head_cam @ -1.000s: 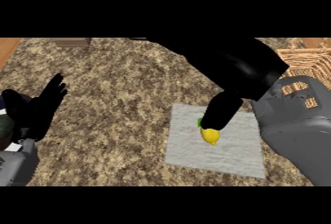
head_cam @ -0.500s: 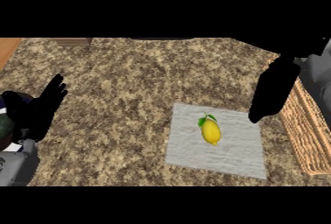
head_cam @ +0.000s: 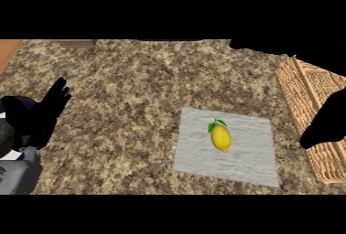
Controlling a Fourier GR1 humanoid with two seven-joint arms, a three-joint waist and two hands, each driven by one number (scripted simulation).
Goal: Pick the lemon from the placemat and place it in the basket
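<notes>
Currently the lemon (head_cam: 221,138) is lying untouched on the placemat (head_cam: 253,157). Your right hand (head_cam: 326,125) is hanging over the basket (head_cam: 294,91), its spread indeterminable; the left hand (head_cam: 42,116) is resting open. Be centring above the lemon before descending.

Flat even light, right hand (head_cam: 323,125) seemingly silhouetted

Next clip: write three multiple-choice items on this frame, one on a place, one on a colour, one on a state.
1. Where does the lemon lie? A on bare stone B on the placemat C held aloft
2. What colour is the placemat? A red B green C grey
3. How is the left hand? A open, holding nothing B curled round the lemon C pressing the placemat
Key: 1 B, it rests mid-mat; 2 C, plain grey cloth; 3 A, fingers straight at the view's left edge.
</notes>
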